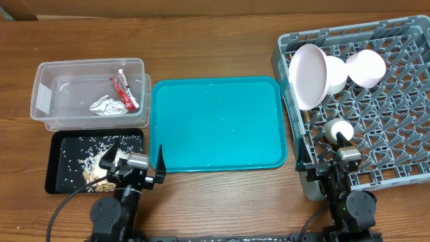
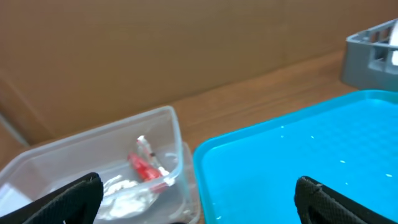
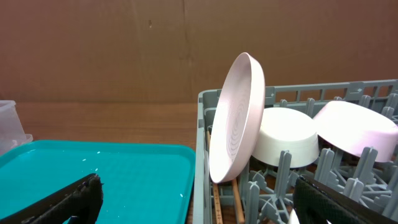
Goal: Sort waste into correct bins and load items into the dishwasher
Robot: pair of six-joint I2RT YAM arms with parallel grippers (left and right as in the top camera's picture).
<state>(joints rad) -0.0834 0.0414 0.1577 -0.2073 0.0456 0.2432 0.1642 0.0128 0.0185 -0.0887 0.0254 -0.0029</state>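
Observation:
The red snack wrapper and the crumpled silver-white wrapper lie in the clear tub; both show in the left wrist view. Rice scraps and nuts lie in the black tray. The grey dish rack holds the white plate on edge, two white bowls, a third and the chopsticks. My left gripper is open and empty by the black tray. My right gripper is open and empty over the rack's front edge.
The large teal tray lies between the bins and the rack, with tiny white specks on it. The wooden table runs behind everything.

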